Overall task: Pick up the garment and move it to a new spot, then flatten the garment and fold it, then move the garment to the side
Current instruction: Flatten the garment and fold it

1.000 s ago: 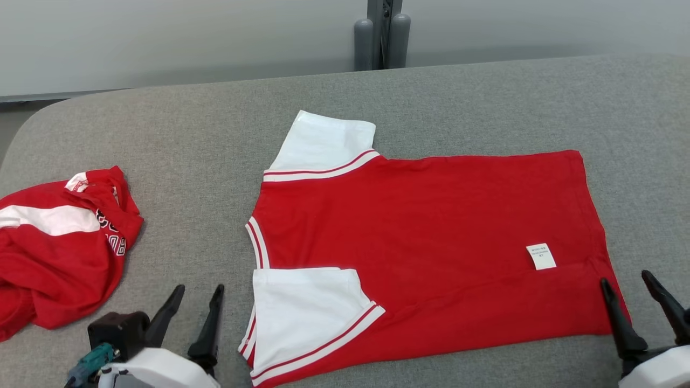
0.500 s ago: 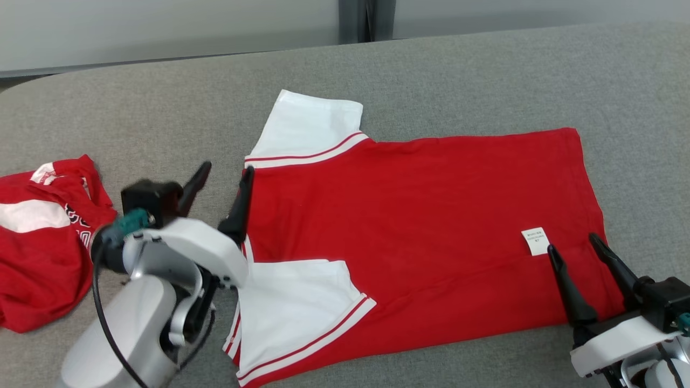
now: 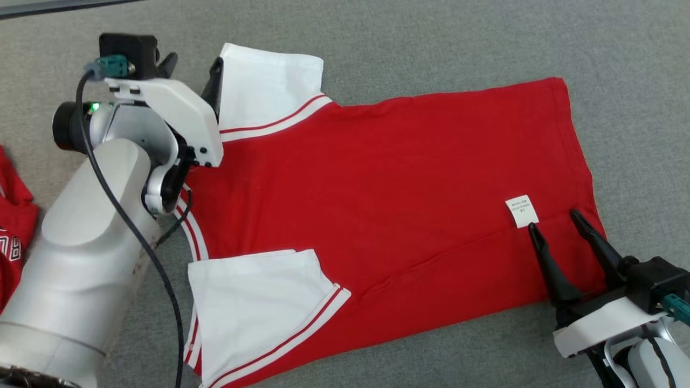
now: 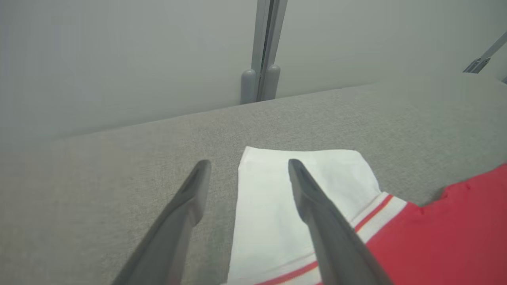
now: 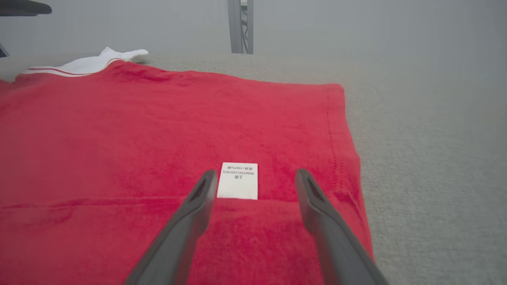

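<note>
Grey fabric-covered counter noted across the head view; a pale wall with a grey upright post is seen behind it in the left wrist view. The garment, a red shirt with white sleeves, is laid flat near the middle of the counter, collar end toward the robot's left and hem toward its right. The pale left forearm is recorded along the lower left of the head view, partly covering the collar edge. A second red garment is seen crumpled at the left border, well apart from the shirt. The near sleeve is folded in over the red body; the far sleeve is spread outward on the counter. The left end effector is observed wide open and holding nothing, placed at the far sleeve: one finger over bare counter, the other over white cloth, the sleeve's side edge between them; contact cannot be judged. The right end effector is likewise wide open and empty, positioned over the near hem corner of the shirt. A small white label lies just beyond its fingertips, between them, with a shallow crease running across the cloth at the label's near edge.
</note>
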Controlling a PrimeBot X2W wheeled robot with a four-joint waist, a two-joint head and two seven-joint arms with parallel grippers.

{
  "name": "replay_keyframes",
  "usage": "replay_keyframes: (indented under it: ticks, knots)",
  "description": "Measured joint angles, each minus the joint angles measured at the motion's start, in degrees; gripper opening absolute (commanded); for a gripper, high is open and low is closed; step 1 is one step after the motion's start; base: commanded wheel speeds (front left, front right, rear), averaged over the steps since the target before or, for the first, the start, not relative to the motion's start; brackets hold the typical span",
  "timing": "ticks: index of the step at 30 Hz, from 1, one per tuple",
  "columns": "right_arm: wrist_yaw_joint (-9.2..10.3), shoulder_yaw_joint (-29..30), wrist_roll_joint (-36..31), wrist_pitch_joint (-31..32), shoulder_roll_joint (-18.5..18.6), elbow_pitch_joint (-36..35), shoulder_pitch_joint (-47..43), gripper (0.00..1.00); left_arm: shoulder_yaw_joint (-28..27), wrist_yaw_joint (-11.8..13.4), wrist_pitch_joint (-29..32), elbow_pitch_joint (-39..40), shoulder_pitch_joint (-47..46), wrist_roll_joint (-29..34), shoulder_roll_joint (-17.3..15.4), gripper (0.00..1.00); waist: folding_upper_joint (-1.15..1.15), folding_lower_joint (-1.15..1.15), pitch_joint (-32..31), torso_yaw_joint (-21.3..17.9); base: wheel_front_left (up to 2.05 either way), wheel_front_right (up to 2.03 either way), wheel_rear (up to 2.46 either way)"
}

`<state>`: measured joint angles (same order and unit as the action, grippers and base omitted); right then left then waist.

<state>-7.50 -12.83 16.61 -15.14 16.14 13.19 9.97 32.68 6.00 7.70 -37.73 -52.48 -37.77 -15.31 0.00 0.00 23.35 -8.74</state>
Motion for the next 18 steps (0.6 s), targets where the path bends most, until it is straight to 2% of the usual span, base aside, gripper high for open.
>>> replay_keyframes:
  ticks: [7, 18]
  knots:
    - [0.0, -0.5, 0.0, 0.0, 0.0, -0.5, 1.2, 1.0, 1.1, -2.9, 1.8, -12.1, -8.8, 0.4, 2.8, 1.0, 0.0, 0.0, 3.5, -2.1, 0.0, 0.0, 0.0]
    - [0.0, -0.5, -0.6, 0.0, 0.0, -3.1, 1.8, 1.0, 3.1, -4.4, 2.3, -24.5, -15.4, 2.0, 3.6, 1.0, 0.0, 0.0, 4.9, -6.1, 0.0, 0.0, 0.0]
